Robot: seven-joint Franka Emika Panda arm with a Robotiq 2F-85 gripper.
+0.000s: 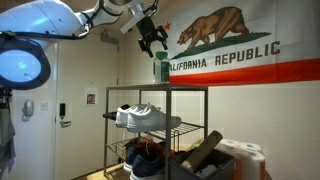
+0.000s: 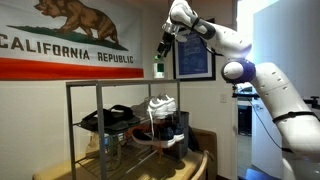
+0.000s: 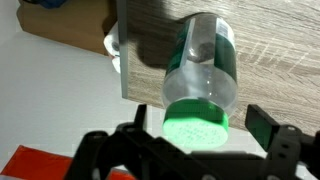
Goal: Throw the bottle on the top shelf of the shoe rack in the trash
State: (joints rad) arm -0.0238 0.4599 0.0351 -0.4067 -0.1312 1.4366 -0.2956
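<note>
The small green bottle (image 1: 163, 70) stands upright at the near corner of the top shelf (image 1: 185, 89) of the dark metal shoe rack (image 1: 206, 130). It shows in both exterior views (image 2: 158, 68). My gripper (image 1: 152, 40) hangs just above it (image 2: 167, 46), open and empty. In the wrist view I look down at a slant on the bottle (image 3: 200, 70). Its green top sits between my two spread black fingers (image 3: 200, 128), which do not touch it. A dark grey open bin (image 1: 212, 165) stands on the floor beside the rack.
White shoes (image 1: 140, 117) and dark shoes (image 2: 112, 118) lie on the rack's lower shelves. A California flag (image 1: 235, 45) hangs on the wall behind. A white rounded container (image 1: 246, 152) stands by the bin. A door (image 1: 85, 110) is further back.
</note>
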